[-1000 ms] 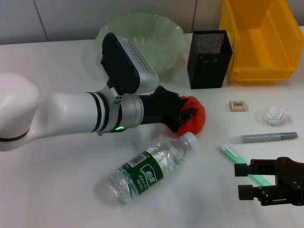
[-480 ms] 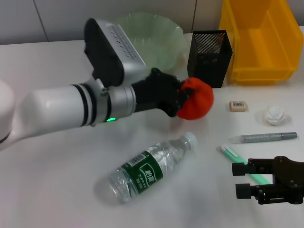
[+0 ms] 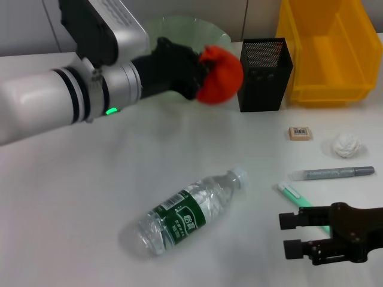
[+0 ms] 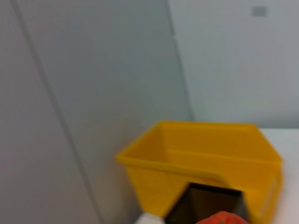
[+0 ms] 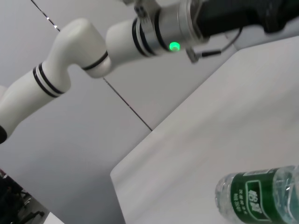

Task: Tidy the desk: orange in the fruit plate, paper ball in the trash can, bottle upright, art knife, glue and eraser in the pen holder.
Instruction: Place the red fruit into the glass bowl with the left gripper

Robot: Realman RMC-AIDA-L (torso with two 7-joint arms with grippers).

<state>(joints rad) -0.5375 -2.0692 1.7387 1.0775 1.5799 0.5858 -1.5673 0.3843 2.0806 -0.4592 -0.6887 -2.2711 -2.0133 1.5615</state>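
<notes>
We see the left end effector [image 3: 206, 75] raised at upper centre, clamped; the right end effector [image 3: 289, 235] at lower right, fingers apart.

A: The head camera looks down and forward over the table [image 3: 72, 197], taking in the bottle [image 3: 190, 210] and the trash can [image 3: 326, 51].

B: The left wrist camera faces that trash can closely; the right wrist camera, low, shares the bottle [image 5: 259, 198].
</notes>
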